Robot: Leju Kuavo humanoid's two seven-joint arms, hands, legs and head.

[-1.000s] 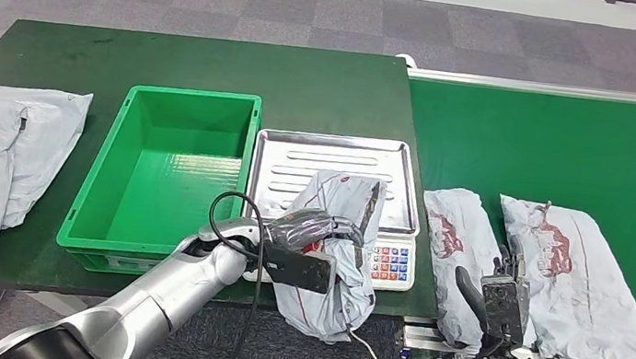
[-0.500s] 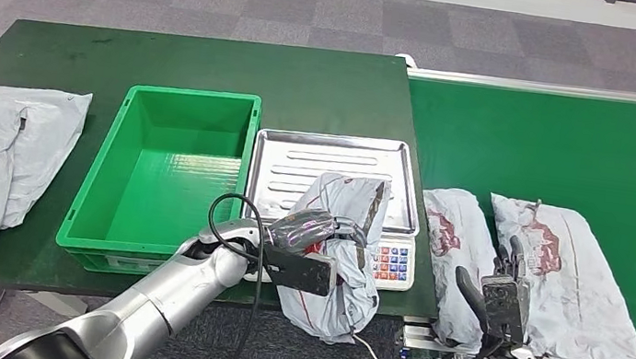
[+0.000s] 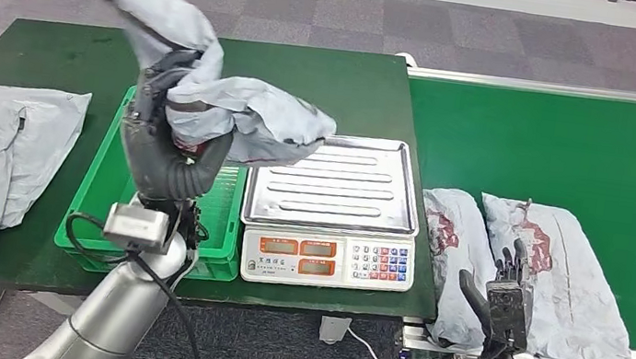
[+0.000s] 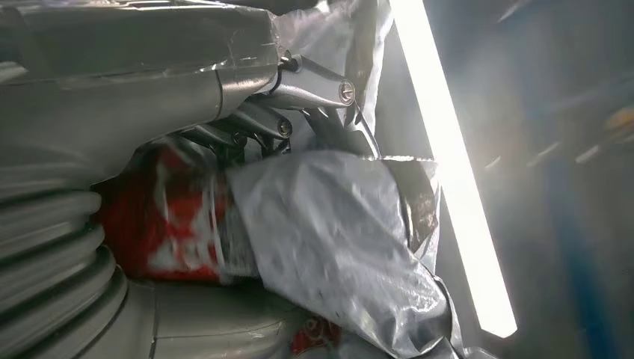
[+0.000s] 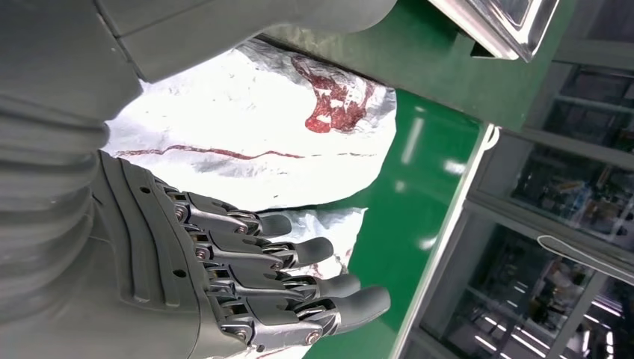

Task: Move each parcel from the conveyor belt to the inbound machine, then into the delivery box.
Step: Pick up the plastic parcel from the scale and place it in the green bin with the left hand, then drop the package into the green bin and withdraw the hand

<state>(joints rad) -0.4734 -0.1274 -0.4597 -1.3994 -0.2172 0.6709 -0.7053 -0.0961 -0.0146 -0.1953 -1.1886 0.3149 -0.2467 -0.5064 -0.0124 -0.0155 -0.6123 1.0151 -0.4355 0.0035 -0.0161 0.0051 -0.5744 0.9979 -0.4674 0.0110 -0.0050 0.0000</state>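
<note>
Two parcels (image 3: pixel 508 260) lie at the conveyor belt's (image 3: pixel 578 149) near edge; left hand (image 3: pixel 167 136) grips a parcel (image 3: pixel 239 113), apparently above the green worktop (image 3: pixel 326 88); right hand (image 3: pixel 504 292) fingers (image 5: pixel 299 254) spread, empty.

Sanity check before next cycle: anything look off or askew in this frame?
Only the held parcel: the left hand grips it bunched at the middle, high above the green box, one end sticking up, the other drooping toward the scale tray. Two parcels lie flat on the belt by the open right hand.
</note>
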